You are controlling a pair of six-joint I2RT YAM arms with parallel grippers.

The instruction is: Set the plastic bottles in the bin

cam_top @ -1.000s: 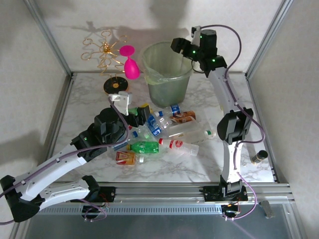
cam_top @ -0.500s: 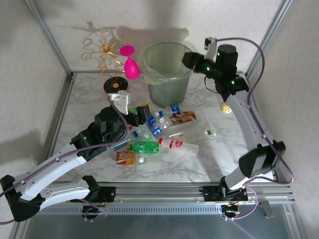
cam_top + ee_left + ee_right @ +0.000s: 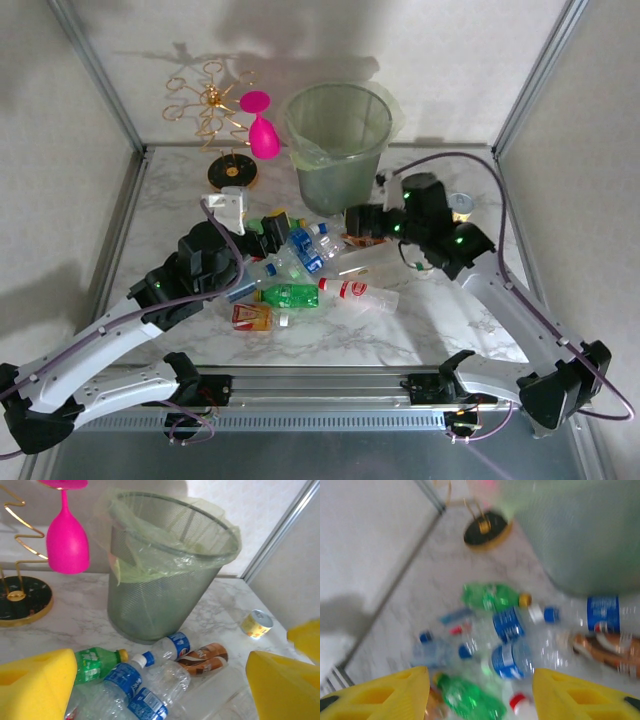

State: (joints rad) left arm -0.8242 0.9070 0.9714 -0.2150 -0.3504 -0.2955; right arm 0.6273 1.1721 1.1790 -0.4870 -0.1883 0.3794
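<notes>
The plastic bottles (image 3: 320, 268) lie in a loose heap on the marble table in front of the bin (image 3: 340, 150). Among them are a green one (image 3: 290, 295), a clear red-capped one (image 3: 360, 292) and blue-labelled ones (image 3: 305, 248). My left gripper (image 3: 277, 231) hovers open at the heap's left edge. Its yellow fingers (image 3: 35, 685) frame a blue-labelled bottle (image 3: 125, 680) and a green bottle (image 3: 95, 664), touching neither. My right gripper (image 3: 357, 220) is part open well above the heap's right side. Its blurred view has bottles (image 3: 512, 660) below the gap between its fingers (image 3: 380, 695).
A pink goblet (image 3: 262, 125) hangs on a gold wire rack (image 3: 232, 172) left of the bin. A small metal can (image 3: 461, 204) stands to the right, behind my right arm. Metal frame rails run along both table sides.
My right arm has swung from above the bin's rim down and forward to the bottle heap. The left arm has shifted only slightly.
</notes>
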